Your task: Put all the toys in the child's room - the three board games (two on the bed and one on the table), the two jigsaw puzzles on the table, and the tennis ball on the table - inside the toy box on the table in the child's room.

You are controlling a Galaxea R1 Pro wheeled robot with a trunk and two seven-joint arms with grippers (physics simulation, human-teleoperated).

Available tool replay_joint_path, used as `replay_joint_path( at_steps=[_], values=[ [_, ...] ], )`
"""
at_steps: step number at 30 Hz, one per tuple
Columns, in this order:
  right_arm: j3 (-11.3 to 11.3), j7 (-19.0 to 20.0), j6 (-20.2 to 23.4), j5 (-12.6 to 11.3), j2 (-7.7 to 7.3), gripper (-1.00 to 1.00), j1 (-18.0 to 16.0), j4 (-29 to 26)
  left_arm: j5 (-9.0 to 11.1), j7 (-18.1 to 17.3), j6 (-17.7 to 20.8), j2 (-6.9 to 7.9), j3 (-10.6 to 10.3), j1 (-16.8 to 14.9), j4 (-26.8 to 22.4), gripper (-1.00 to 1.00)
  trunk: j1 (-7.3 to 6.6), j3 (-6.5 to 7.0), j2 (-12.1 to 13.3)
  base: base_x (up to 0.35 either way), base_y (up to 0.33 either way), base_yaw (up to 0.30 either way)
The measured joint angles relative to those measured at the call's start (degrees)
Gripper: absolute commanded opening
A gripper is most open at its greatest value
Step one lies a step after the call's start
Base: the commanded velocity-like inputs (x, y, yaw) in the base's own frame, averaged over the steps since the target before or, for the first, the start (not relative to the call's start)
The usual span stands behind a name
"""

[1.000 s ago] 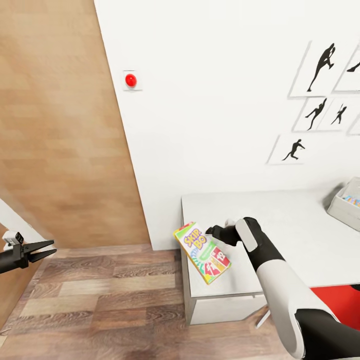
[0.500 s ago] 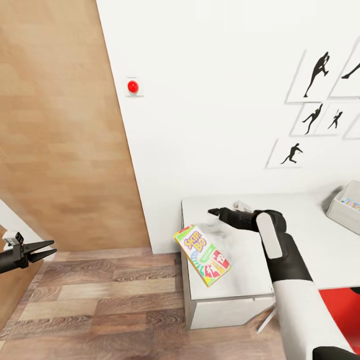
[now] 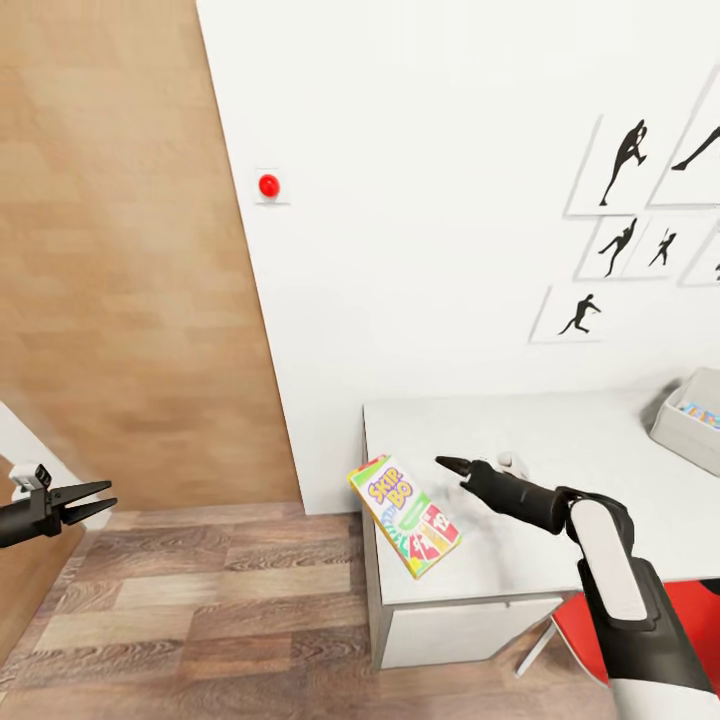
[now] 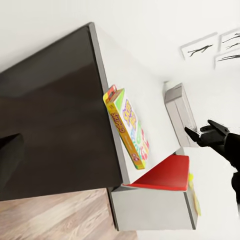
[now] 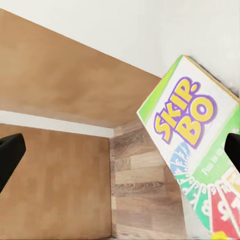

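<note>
The Skip-Bo game box (image 3: 404, 515) lies at the table's (image 3: 560, 450) left edge, overhanging it. The right gripper (image 3: 447, 464) hovers just beside it, fingers spread and empty. The left gripper (image 3: 98, 500) hangs over the floor (image 3: 200, 610), fingers parted.

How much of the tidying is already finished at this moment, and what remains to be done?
Done: the toy box at the table's far end already holds something colourful; what it is cannot be told. In hand: nothing; the right gripper is open beside the Skip-Bo game, which lies on the table's near corner, overhanging the edge. The left gripper hangs open and empty. Left: at least boxing this game.
</note>
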Motion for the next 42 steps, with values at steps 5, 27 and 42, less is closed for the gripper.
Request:
replay_joint_path(
  at_steps=[5,27,42],
  values=[
    [-0.6,7.1,-1.3,-1.9,-0.6,1.0,5.2,-1.1,0.0,0.0,0.0,-0.16,0.0,0.0,0.0,1.0,0.0,0.46,0.0,0.0,0.0,0.0],
    [-1.1,21.2,-7.1,-1.8,-0.98,1.0,10.9,-3.9,-0.2,0.0,0.1,-4.21,0.1,0.0,0.0,1.0,0.0,2.51,0.0,0.0,0.0,0.0],
    [-0.6,32.5,-7.3,-1.4,-1.71,1.0,11.4,-5.0,-0.7,11.7,0.7,-17.25,0.0,-0.8,-1.4,1.0,0.0,3.91,0.0,0.0,0.0,0.027]
  ],
)
